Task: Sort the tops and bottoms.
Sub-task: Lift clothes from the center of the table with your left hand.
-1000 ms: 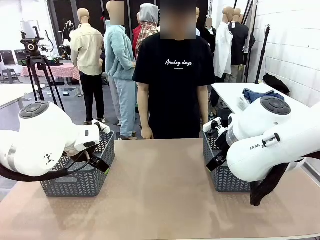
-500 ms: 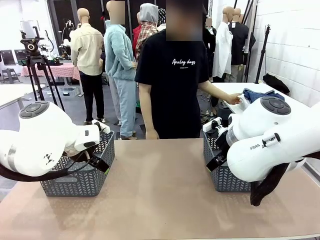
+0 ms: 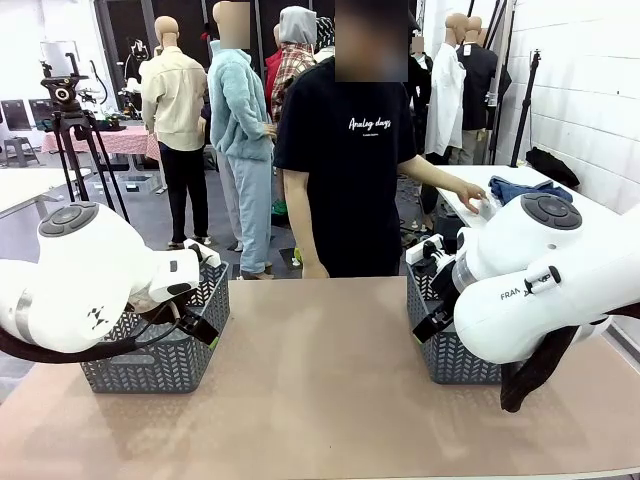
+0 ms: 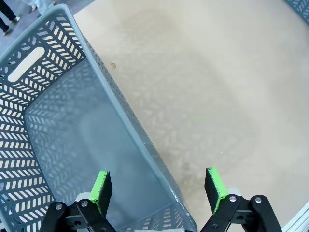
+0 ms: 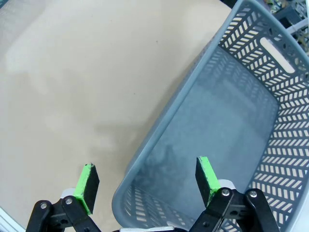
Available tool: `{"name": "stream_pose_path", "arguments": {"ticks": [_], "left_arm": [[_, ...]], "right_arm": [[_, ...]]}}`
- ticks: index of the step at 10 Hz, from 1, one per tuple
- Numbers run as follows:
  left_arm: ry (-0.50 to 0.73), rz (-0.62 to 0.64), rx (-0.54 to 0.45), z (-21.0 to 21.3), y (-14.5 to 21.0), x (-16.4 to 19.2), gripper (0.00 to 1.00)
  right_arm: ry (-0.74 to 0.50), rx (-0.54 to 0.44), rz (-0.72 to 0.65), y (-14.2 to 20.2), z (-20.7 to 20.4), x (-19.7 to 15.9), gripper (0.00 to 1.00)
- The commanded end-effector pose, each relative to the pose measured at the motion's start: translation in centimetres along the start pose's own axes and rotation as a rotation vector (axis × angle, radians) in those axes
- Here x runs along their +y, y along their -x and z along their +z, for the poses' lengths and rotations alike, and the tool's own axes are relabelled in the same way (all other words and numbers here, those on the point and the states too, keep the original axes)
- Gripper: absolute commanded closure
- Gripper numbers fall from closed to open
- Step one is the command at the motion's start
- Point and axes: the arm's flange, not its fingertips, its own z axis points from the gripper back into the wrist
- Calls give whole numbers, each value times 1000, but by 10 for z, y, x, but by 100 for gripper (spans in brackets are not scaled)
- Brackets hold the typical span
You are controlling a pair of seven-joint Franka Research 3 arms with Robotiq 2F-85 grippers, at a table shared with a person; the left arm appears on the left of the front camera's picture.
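Grey left basket (image 3: 150, 355) stands at the counter's (image 3: 320, 390) left edge, with the left jaws open astride its rim. Behind the counter, a person's T-shirt (image 3: 345, 150) reads "Analog days". The right jaws gape astride the right basket's (image 3: 445, 362) rim. Beyond the counter's far right corner, dark denim (image 3: 525, 188) lies crumpled, its long axis crosswise, with a hand (image 3: 470, 193) just beside it.

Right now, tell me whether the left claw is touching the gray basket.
Apart. Left wrist view: the gray basket has its rim passing through the open left claw, with clear space on both sides.
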Motion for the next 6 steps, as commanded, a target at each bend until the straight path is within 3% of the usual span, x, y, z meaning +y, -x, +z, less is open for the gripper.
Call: {"name": "stream_pose_path", "arguments": {"ticks": [1, 6], "left_arm": [[0, 3, 0, 0, 0, 1, 0], [0, 3, 0, 0, 0, 1, 0]], "right_arm": [[0, 0, 0, 0, 0, 0, 0], [0, 0, 0, 0, 0, 0, 0]]}}
